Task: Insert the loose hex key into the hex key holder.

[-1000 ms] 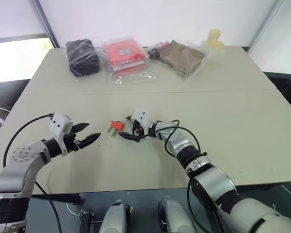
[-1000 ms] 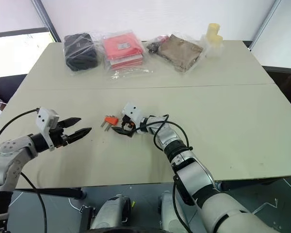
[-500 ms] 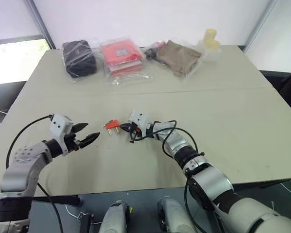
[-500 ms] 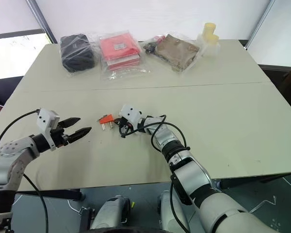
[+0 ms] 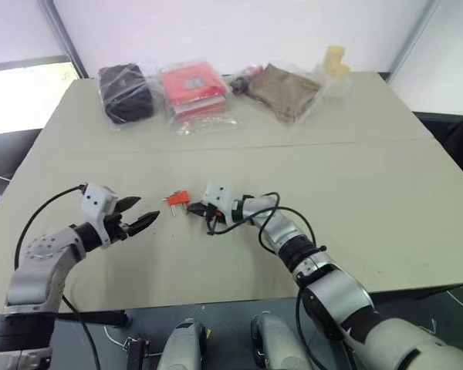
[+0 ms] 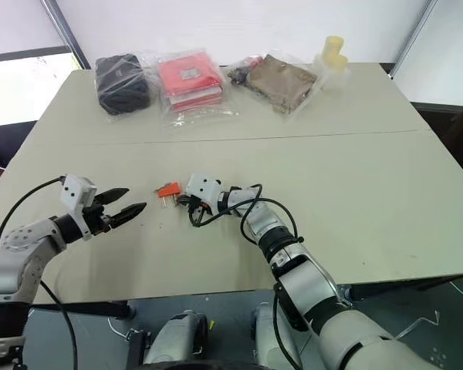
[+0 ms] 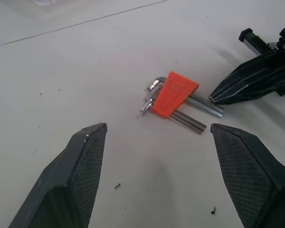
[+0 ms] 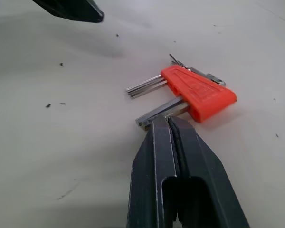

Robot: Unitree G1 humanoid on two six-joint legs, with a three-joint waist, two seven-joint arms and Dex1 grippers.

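Orange holder (image 8: 199, 92): flat on the table (image 5: 332, 177), straight ahead of my right fingertips and just past them.
Hex key (image 8: 161, 110): the thickest shaft here. It looks to be seated in the holder already, with a good stretch sticking out toward me. I can't tell how deep it sits.
Right gripper (image 8: 168, 121): fingers pressed together with nothing between them, tips right at the free end of that shaft, touching it or as near as makes no difference.
Left gripper (image 7: 157, 127): fingers spread wide, holding nothing. The holder lies ahead of them, centred on the gap but well clear of both pads.
Thinner keys (image 8: 145, 87): a few poke out of the holder beside the thick one, running the same way and out of my path.
Long axis: the shaft runs at a steep angle to my right fingers, from my tips into the block.
Nearer arm: the right, by a long way. The left is only standing by.
What counts next: as I judge it, a push along that axis sends the key home, but pushing off-line could skid the block across the table.
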